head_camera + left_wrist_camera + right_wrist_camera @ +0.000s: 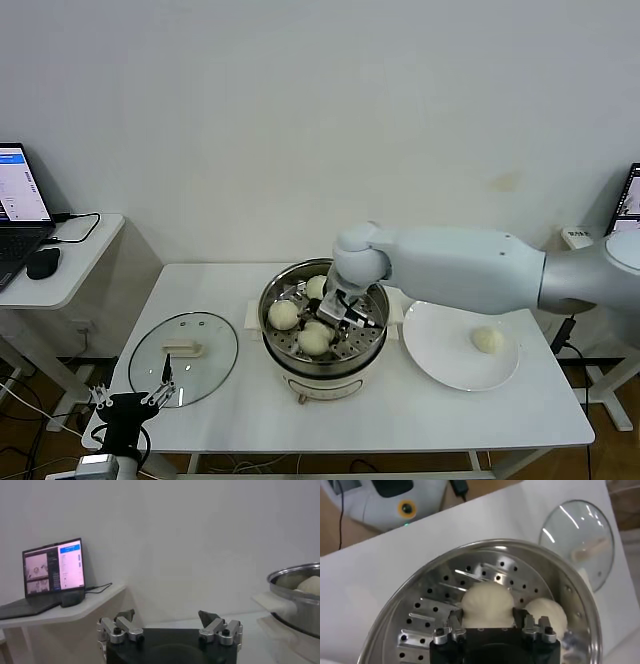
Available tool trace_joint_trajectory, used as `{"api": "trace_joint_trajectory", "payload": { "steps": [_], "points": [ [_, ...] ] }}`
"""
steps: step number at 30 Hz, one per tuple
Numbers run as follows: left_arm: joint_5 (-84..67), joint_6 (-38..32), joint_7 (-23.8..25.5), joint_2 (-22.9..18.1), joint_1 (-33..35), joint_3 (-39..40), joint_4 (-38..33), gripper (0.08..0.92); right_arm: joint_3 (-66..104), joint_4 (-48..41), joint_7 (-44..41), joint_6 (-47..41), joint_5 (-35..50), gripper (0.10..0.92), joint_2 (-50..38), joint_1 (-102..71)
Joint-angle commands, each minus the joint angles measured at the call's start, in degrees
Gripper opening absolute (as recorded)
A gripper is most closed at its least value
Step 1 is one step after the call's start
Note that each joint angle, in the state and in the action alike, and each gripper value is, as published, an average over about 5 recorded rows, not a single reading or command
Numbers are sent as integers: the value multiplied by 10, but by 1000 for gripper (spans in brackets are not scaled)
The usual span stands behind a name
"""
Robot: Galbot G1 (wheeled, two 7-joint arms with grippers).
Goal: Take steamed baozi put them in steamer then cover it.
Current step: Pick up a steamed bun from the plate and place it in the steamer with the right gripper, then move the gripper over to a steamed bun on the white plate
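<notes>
Reaching into the steamer (322, 322) at the table's (400, 420) middle, the right gripper (345, 308) is straddling a baozi (487, 605) with its jaws wide apart; whether they are gripping it, I cannot tell.

The left gripper (130, 400) is waiting wide open at the front left corner.

The steamer (322, 345) is shiny polished metal on a glossy cream plastic base, the baozi (283, 315) smooth matt dough, the lid (184, 357) clear glass, the table (400, 415) matt white.

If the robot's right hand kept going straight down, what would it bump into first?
Probably the baozi sitting between the right hand's fingers. Under that bun is the steamer's holey tray, so the hand would likely squash the bun onto it.
</notes>
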Motion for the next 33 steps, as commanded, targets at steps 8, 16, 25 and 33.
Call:
{"api": "trace_joint_trajectory", "payload": {
  "steps": [8, 16, 25, 33],
  "points": [
    [-1, -1, 0, 3, -1, 0, -1, 823, 2, 29, -11, 8, 31, 819, -36, 74],
    [-1, -1, 0, 6, -4, 2, -2, 823, 28, 73, -39, -81, 110, 823, -141, 120],
    [-4, 0, 2, 20, -11, 6, -3, 823, 31, 150, -59, -288, 122, 822, -326, 127],
    [-3, 1, 3, 28, -16, 16, 1, 823, 94, 131, -63, -303, 49, 823, -449, 16]
  ]
}}
